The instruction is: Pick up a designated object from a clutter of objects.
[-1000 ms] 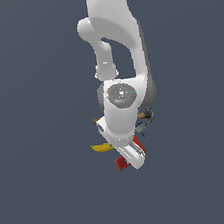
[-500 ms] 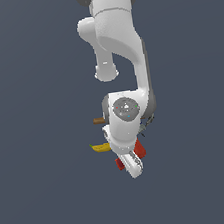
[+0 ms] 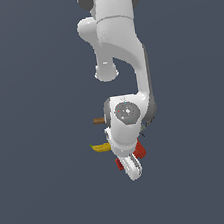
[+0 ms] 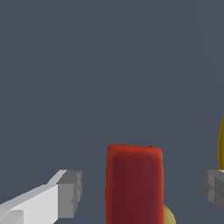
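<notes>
In the wrist view the gripper (image 4: 140, 192) is spread wide: one grey finger pad (image 4: 70, 193) stands on one side and the other pad at the opposite edge, and neither of them touches anything. Between the two pads stands the red drill (image 4: 134, 183), seen as a red block with rounded corners. There is a clear gap on both sides of it, so the fingers are around it but do not hold it. A small yellow-brown rounded piece shows just beside the lower corner of the drill; I cannot tell what it is.

In the exterior view the white arm (image 3: 121, 57) comes down from the top and hides most of the clutter. The red drill (image 3: 140, 148) shows only as small red parts on both sides of the lowest white part of the arm. On the exterior view's left of the arm the yellow banana (image 3: 101, 147) sticks out, near the drill. Farther up, also on the left side, the brown handle of the hammer (image 3: 98, 120) comes out from behind the wrist. The floor (image 3: 45, 194) is plain dark grey-blue.
</notes>
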Robot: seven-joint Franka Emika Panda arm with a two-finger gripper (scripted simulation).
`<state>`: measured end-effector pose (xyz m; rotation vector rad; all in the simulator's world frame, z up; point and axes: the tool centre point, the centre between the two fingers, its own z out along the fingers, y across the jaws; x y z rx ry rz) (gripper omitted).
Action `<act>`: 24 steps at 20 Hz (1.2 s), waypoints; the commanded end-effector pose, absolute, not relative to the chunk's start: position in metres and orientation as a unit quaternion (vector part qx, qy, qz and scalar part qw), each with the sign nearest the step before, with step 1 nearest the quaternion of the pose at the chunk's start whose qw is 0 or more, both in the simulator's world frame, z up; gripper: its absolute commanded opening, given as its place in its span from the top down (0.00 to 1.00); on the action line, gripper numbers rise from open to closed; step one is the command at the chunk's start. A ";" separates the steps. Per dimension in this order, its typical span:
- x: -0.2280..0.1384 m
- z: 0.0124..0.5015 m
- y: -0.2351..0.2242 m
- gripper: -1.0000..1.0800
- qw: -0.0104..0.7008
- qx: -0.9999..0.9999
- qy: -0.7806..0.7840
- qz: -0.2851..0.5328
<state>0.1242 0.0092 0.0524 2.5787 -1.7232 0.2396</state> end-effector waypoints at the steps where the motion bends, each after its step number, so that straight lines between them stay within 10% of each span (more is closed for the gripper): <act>1: 0.124 0.052 0.009 0.00 0.015 0.829 -0.554 0.077; 14: 0.127 0.022 0.006 0.00 0.015 0.828 -0.556 0.078; 15: 0.127 0.022 0.006 1.00 0.015 0.828 -0.556 0.078; 24: 0.127 0.022 0.006 1.00 0.015 0.828 -0.556 0.078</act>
